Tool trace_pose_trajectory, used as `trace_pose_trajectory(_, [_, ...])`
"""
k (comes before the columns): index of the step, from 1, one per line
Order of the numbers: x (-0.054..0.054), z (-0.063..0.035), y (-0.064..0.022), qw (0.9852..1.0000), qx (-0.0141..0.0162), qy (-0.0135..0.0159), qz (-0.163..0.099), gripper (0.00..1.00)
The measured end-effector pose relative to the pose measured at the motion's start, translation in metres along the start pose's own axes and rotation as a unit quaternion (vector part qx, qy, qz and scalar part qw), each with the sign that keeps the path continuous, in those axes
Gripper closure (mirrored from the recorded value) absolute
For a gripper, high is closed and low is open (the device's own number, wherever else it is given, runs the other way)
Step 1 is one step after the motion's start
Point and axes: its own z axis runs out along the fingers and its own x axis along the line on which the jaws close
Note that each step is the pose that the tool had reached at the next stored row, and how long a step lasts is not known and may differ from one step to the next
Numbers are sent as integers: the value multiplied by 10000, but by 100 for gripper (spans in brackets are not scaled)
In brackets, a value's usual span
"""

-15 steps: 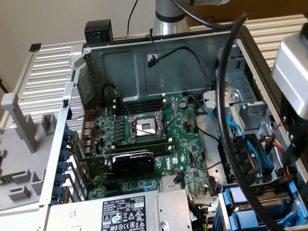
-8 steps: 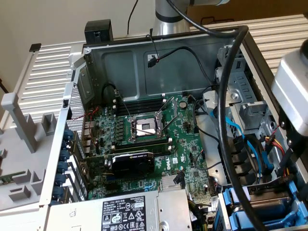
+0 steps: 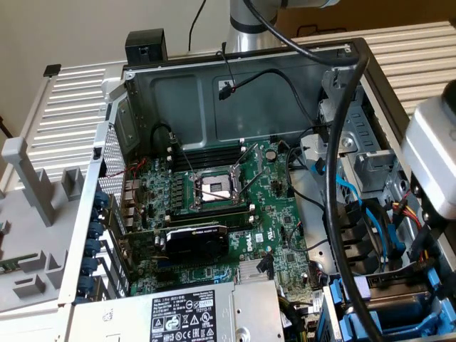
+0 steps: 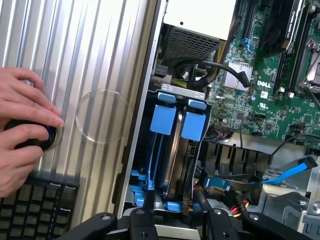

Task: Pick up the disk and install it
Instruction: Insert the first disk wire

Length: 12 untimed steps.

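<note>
Blue plastic marks the disk [image 4: 164,120]: its carrier frame stands on edge in the drive bay at the corner of the open computer case [image 3: 249,92], near the silver power supply [image 3: 185,313]. In the exterior view we find that bay at about five o'clock and the power supply at six. The green motherboard [image 3: 214,206] takes the centre, with its bare processor socket [image 3: 214,189] and a black graphics card [image 3: 196,239] just towards six o'clock of the socket. The gripper [image 4: 178,227] hangs over the blue frame, very near it; we cannot tell whether it is open or clamped on the disk. The arm's pale wrist [image 3: 434,157] shows at three o'clock in the exterior view, with a thick black cable [image 3: 335,214] running down beside it. In the wrist view we also see a person's hands [image 4: 22,125] on a dark round knob [image 4: 37,137] that sits on a ribbed metal surface [image 4: 90,60], with a black keyboard [image 4: 40,202] just beside them
</note>
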Motion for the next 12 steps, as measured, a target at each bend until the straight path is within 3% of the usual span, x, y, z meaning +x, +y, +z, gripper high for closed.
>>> trace_pose_trajectory(2, [4,30,0,10000,-4,-12,-12,57])
trace_pose_trajectory(3, [6,33,-1,10000,-36,-18,-15,57])
trace_pose_trajectory(6, [21,35,2,10000,-61,-33,-21,57])
trace_pose_trajectory(9, [30,48,2,9999,-97,-93,-53,57])
trace_pose_trajectory(12, [42,57,-1,9997,-134,-185,-69,57])
